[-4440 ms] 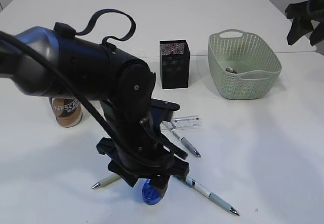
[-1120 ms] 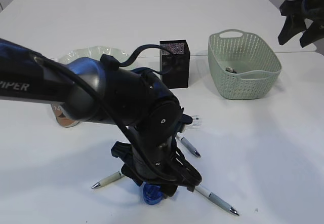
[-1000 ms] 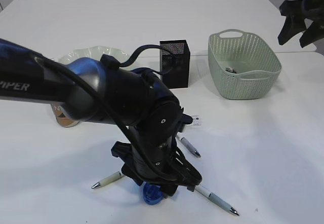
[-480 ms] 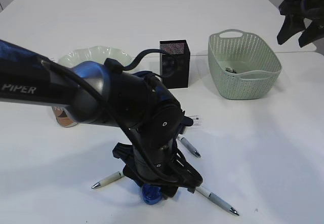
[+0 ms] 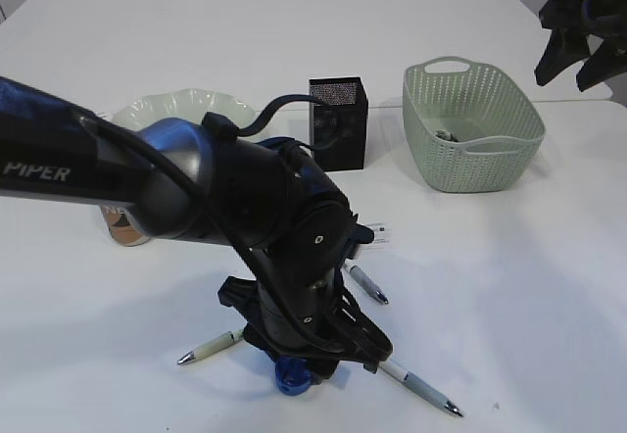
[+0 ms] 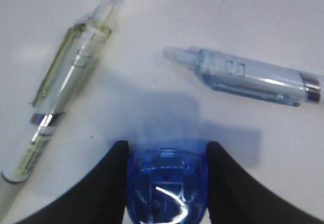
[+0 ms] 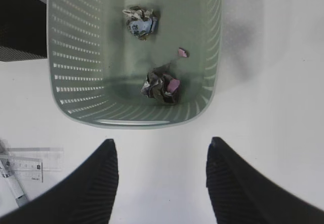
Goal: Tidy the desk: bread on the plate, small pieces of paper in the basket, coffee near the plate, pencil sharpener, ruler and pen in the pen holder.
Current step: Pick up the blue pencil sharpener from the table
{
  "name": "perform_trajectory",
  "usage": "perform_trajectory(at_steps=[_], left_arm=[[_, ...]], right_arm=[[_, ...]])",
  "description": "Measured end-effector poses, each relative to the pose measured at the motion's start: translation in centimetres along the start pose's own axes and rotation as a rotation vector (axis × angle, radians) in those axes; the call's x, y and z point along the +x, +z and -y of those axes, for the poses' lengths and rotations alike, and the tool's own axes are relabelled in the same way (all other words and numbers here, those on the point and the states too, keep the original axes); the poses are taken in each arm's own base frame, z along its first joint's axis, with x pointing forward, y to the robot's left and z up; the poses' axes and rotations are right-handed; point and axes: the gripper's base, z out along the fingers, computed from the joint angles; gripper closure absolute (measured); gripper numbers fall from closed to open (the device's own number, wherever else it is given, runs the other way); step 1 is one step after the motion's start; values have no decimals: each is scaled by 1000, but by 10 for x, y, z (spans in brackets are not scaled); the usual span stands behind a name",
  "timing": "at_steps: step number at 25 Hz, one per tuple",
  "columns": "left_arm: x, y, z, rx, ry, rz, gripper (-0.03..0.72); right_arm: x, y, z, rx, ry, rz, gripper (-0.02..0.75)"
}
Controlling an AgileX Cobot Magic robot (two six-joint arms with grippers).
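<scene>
The blue pencil sharpener (image 6: 167,183) sits on the white table at the front, also in the exterior view (image 5: 292,376). My left gripper (image 6: 167,155) is shut on it, one black finger pressed on each side. A greenish pen (image 6: 66,77) and a clear blue pen (image 6: 248,76) lie just beyond it. In the exterior view the pens (image 5: 208,348) (image 5: 364,283) (image 5: 421,389) lie around the arm. The ruler (image 7: 30,159) lies flat. The black mesh pen holder (image 5: 339,124) stands behind. My right gripper (image 7: 162,143) is open and empty, high beside the basket (image 5: 470,129).
The basket holds crumpled paper pieces (image 7: 140,21) (image 7: 162,86). A pale scalloped plate (image 5: 147,110) sits at the back left. A coffee can (image 5: 122,227) is partly hidden behind my left arm. No bread shows.
My left arm has lowered and turned over the sharpener since the oldest frame, with little movement in the last second. The sharpener stays in place. My right gripper drifted slightly.
</scene>
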Motion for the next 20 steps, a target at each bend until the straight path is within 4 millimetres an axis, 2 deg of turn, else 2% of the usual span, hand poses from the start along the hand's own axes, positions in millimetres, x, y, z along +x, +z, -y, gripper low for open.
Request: perform_trajectory(at_steps=[2,10,13,20], left_arm=[[0,0,0,1,-1,-1,381],[-1,-3,1,-2,-9,-15,386],[-9,-14,3,-16,-15,-27,386],[-42,-59,8,-63,12,78,387]], right_arm=[[0,0,0,-1,1,0,282],[0,0,0,-2,1,0,295],[0,0,0,-2,1,0,295],[0,0,0,-2,1,0,295]])
